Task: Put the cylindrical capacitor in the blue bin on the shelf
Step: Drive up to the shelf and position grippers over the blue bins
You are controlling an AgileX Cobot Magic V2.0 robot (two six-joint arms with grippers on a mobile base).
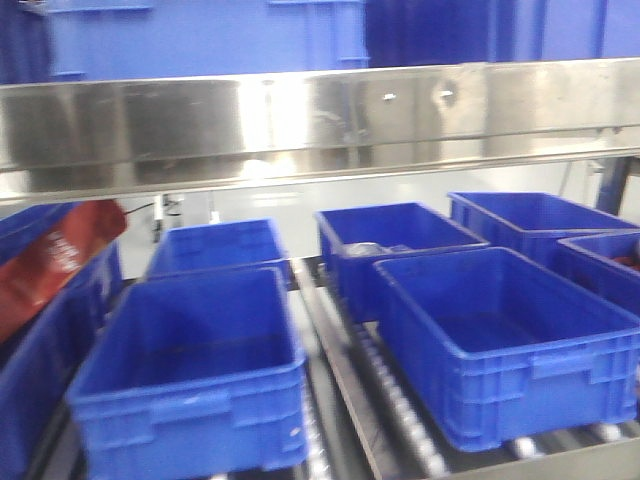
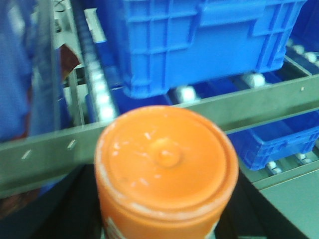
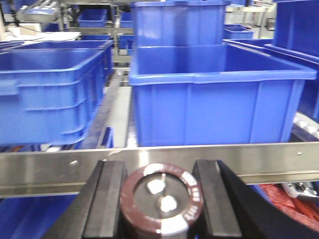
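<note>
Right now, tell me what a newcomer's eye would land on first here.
The orange lid fills the lower middle of the left wrist view. In the right wrist view, the right gripper clamps the cylindrical capacitor before a blue bin. Out front, blue bins sit in rows under the shiny rail of the shelf.

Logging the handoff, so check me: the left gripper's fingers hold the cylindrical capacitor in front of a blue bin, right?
Not the left: the right wrist view shows the right gripper, its fingers holding the cylindrical capacitor in front of a blue bin.
</note>
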